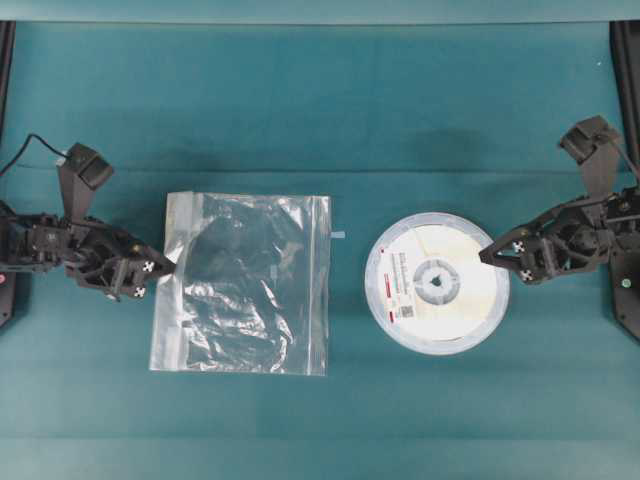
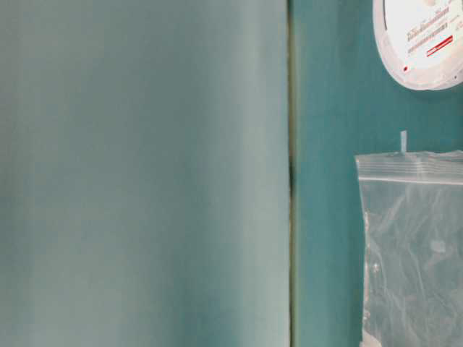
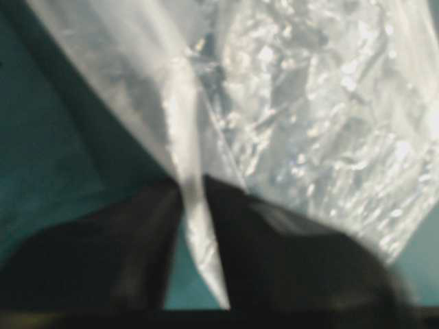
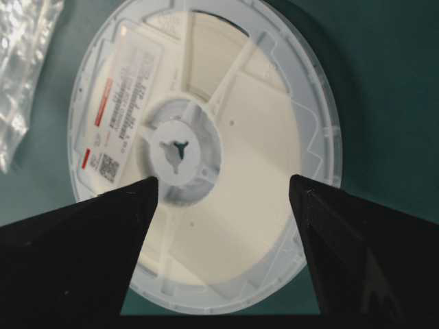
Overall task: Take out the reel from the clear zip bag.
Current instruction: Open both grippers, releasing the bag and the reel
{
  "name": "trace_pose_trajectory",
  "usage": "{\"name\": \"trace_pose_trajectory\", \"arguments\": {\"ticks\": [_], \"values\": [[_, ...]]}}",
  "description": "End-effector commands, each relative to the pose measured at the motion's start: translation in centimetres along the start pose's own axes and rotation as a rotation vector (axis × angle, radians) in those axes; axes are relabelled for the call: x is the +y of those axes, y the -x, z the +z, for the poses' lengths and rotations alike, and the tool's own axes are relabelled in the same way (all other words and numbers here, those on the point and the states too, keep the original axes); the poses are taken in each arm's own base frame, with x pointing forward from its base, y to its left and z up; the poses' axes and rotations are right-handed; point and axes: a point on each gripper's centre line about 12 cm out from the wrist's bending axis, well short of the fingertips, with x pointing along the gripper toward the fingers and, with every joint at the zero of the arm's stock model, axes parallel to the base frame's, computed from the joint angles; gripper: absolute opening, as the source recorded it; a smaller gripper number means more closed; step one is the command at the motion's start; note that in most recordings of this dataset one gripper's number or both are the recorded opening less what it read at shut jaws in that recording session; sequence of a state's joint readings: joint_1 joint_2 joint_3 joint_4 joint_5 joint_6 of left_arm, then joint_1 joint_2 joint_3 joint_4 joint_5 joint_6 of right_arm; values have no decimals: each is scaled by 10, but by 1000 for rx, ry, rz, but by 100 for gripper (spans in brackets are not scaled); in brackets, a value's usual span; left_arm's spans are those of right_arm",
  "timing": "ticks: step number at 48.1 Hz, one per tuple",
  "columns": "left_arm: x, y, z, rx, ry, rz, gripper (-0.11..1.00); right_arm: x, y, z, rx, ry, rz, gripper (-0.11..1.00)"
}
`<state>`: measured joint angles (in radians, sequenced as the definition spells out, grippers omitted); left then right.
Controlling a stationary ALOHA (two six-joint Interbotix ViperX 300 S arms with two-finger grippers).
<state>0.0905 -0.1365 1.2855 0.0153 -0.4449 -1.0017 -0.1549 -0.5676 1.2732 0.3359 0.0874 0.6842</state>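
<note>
Overhead: the reel (image 1: 437, 283) lies flat on the teal desk (image 1: 320, 110), clear of the clear zip bag (image 1: 243, 283), so the removal looks complete. The right end effector (image 1: 503, 260) hangs over the reel's edge; the left end effector (image 1: 160, 270) meets the bag's left edge.

Table level: only part of the reel and part of the bag show, well apart.

Left wrist: a bag fold runs between 2 parted jaws; whether it is gripped, cannot tell.

Right wrist: jaws spread wide above the reel, holding nothing, apparently just released.
</note>
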Motion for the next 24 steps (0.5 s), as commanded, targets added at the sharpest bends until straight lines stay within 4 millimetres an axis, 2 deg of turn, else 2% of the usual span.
{"name": "trace_pose_trajectory", "arguments": {"ticks": [1, 6, 10, 24], "values": [[-3, 0, 2, -7, -3, -12, 48, 3, 1, 2, -10, -2, 12, 93], [-3, 0, 1, -4, -6, -10, 78, 3, 2, 3, -12, -1, 14, 93], [-1, 0, 0, 6, -7, 6, 94, 3, 2, 2, -11, 2, 13, 93], [-4, 3, 2, -1, -7, -5, 93, 5, 3, 4, -16, 9, 22, 93]]}}
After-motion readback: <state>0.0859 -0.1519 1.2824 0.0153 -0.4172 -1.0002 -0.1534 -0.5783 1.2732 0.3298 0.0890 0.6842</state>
